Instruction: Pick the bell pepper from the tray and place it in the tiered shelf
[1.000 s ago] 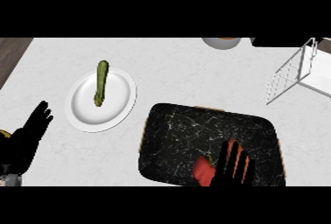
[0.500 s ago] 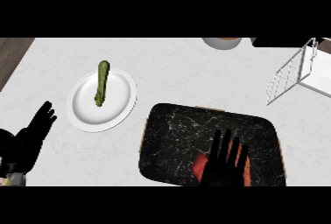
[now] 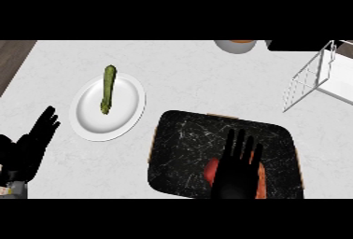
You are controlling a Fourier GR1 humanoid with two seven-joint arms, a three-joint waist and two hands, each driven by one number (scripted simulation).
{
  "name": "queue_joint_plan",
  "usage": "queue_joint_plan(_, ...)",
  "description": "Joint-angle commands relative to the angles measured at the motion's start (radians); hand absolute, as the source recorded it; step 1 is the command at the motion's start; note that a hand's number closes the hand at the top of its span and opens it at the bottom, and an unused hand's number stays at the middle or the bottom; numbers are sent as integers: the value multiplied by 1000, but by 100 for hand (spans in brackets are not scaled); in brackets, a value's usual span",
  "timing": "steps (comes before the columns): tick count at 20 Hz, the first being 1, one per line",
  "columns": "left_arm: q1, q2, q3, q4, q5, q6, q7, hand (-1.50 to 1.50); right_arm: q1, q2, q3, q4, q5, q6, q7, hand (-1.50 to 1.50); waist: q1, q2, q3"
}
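White counter (image 3: 193, 70), right hand (image 3: 236, 175) fingers straight over bell pepper (image 3: 213, 169)

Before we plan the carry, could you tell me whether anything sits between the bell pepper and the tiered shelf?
Yes: an orange item on the tray, then tray surface and bare counter lie between the bell pepper under the right hand and the tiered shelf.

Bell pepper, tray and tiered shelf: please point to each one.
bell pepper (image 3: 212, 169), head view, red edge left of the hand.
tray (image 3: 186, 140), head view, bare dark surface.
tiered shelf (image 3: 303, 86), head view, wire side.
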Motion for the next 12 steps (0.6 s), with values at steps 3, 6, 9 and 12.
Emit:
queue_joint_plan(3,-4,10,28,2,1,-11,4,0,-11,18,-2,68,-46,-25,202,150,2,6,7)
queue_joint_plan(6,38,-21,1,-14,-21,-14,-28,0,-31,18,-3,143,-49,-30,177,150,8,6,7)
queue_joint_plan(9,-60,8,48,60,8,-42,6,0,18,18,18,53,19,54,119,150,-11,5,6)
queue_joint_plan(12,-5,-18,23,-3,-15,-22,1,0,-34,19,37,83,29,47,165,150,0,4,7)
